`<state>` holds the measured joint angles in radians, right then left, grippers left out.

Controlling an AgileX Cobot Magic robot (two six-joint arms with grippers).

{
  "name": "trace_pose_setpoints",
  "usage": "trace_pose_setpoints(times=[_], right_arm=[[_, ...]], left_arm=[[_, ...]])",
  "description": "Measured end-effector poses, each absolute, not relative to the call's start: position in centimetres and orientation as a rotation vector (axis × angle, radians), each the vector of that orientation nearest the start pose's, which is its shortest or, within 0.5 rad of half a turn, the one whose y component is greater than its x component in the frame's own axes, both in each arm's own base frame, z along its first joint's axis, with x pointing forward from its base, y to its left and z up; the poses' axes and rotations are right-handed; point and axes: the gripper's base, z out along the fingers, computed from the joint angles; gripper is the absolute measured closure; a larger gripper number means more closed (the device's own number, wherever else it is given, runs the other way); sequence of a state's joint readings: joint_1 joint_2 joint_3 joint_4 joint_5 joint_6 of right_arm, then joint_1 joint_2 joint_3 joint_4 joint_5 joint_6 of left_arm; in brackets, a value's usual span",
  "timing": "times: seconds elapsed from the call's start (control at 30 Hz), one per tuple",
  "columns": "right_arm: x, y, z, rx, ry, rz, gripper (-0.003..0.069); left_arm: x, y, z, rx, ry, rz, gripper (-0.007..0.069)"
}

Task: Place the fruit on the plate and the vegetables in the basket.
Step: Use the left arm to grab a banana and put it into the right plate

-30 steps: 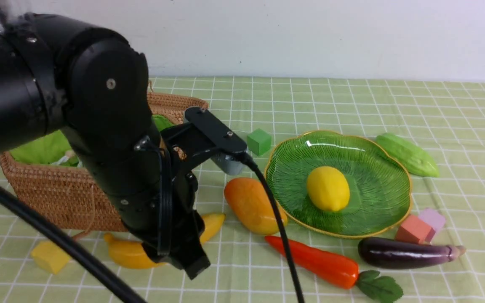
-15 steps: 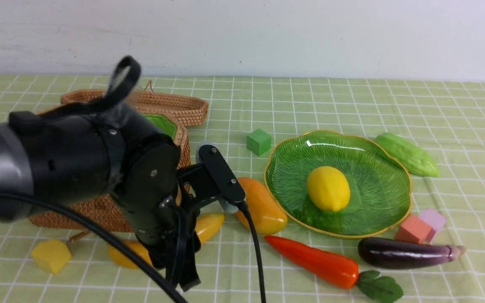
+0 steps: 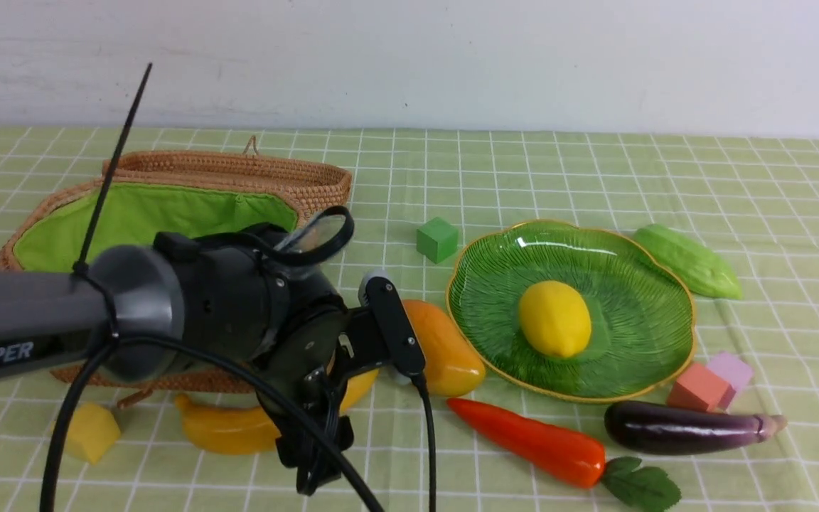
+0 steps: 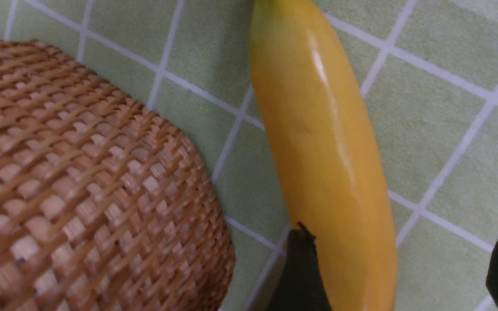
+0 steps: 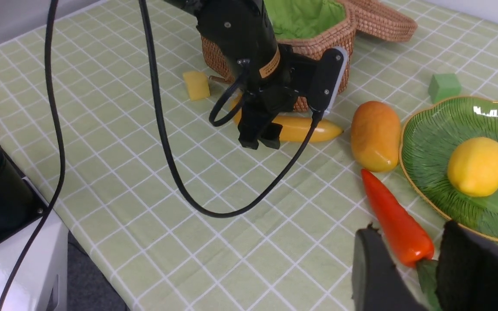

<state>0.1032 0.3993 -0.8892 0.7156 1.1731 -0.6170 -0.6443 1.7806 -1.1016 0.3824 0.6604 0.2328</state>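
My left gripper is open and low over the banana, in front of the basket. In the left wrist view the banana lies between the open fingers, close against one of them, beside the basket wall. The lemon sits on the plate. The mango, carrot, eggplant and gourd lie on the cloth around the plate. My right gripper is open and empty, held up at the table's near side; it is out of the front view.
A green cube stands by the plate's back left edge, a yellow cube left of the banana, and a salmon cube and a pink cube right of the plate. The basket lid lies open at the back. The left arm's cable loops over the cloth.
My left arm has swung down and lowered its gripper onto the banana. The basket's green lining, hidden before by the arm, now shows. The fruit and vegetables have not moved.
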Motion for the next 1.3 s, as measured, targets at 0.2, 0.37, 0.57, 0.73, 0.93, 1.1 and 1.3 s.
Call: trace_pose_setpoints(times=[0.2,0.37,0.57,0.73,0.93,1.1,1.3], right_arm=[[1.1,5.7,39.0,-0.774,1.835,0.542,0.0422],[1.1,5.7,39.0,-0.774,1.835,0.542,0.0422],[1.1,5.7,39.0,-0.774,1.835,0.542,0.0422],[1.1,5.7,39.0,-0.774,1.835,0.542,0.0422],[1.1,5.7,39.0,-0.774,1.835,0.542,0.0422],[1.1,5.6,39.0,-0.774,1.835,0.541,0.0422],[1.1,5.6,39.0,-0.774,1.836,0.54,0.0422]], left_arm=[[29.7,-19.4,17.4,1.488,2.307,0.336,0.0099],[30.0,-19.5,16.1,1.516,2.322,0.355,0.0127],[30.0,-19.5,16.0,1.517,2.328,0.358,0.0185],[30.1,-19.6,16.0,1.506,2.35,0.358,0.0265],[30.3,-19.7,16.4,1.468,2.4,0.351,0.0282],[30.6,-20.0,17.2,1.436,2.426,0.346,0.0282],[30.5,-20.2,18.1,1.394,2.493,0.297,0.0285]])
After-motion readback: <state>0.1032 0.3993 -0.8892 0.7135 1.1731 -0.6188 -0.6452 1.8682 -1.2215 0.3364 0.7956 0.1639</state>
